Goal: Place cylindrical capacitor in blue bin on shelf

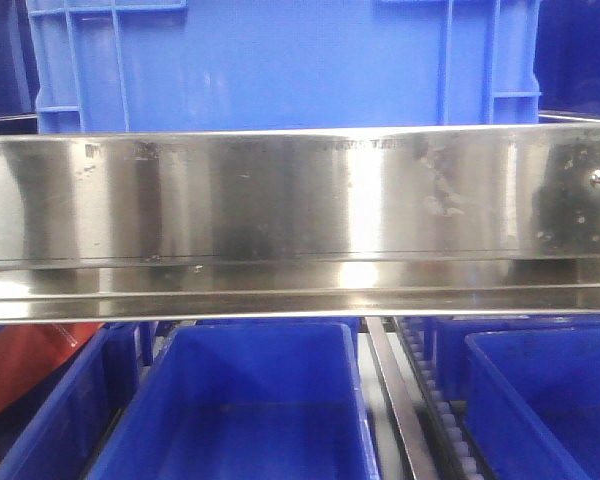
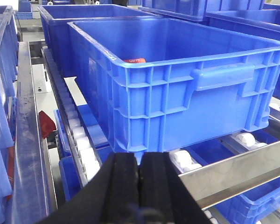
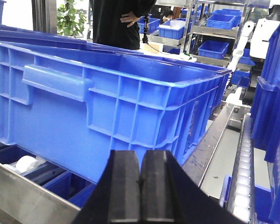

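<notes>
The large blue bin stands on the stainless-steel shelf, behind its broad reflective front rail. The bin also shows in the left wrist view and the right wrist view. My left gripper is shut and empty, low in front of the bin's near left corner. My right gripper is shut and empty, low in front of the bin's near right corner. The cylindrical capacitor is not in view. A red-and-white item lies inside the bin near its left wall.
White roller tracks run under the bin. Smaller blue bins sit on the level below, and more blue bins stand behind and beside. A red object lies at lower left. A person stands behind the shelf.
</notes>
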{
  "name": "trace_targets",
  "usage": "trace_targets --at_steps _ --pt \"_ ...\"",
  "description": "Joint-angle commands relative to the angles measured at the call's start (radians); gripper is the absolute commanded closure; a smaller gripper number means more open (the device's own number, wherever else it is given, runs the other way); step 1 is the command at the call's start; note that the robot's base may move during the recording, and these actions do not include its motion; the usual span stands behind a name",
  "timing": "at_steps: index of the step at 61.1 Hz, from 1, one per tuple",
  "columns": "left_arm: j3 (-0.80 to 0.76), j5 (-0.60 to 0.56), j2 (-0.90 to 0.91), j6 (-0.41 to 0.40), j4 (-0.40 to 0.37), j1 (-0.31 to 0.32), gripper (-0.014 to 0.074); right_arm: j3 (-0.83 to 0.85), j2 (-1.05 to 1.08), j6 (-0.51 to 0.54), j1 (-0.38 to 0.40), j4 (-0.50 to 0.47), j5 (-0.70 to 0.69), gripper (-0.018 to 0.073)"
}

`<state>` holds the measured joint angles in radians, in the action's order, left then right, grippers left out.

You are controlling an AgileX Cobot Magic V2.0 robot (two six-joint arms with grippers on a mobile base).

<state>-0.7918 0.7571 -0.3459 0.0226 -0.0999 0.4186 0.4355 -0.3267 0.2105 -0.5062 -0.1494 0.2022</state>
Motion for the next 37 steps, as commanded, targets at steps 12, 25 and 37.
trace_targets --at_steps 12,25,37 --pt "0.003 -0.012 0.004 -0.009 -0.002 -0.005 0.0707 -0.001 0.005 0.001 0.0 0.005 -0.025 0.0721" --pt "0.003 -0.012 0.004 -0.007 0.009 -0.007 0.0707 -0.001 0.005 0.001 0.0 0.005 -0.025 0.0721" --pt "0.107 -0.16 0.052 -0.004 0.063 -0.125 0.0707 -0.001 0.005 0.001 0.0 0.005 -0.025 0.0721"
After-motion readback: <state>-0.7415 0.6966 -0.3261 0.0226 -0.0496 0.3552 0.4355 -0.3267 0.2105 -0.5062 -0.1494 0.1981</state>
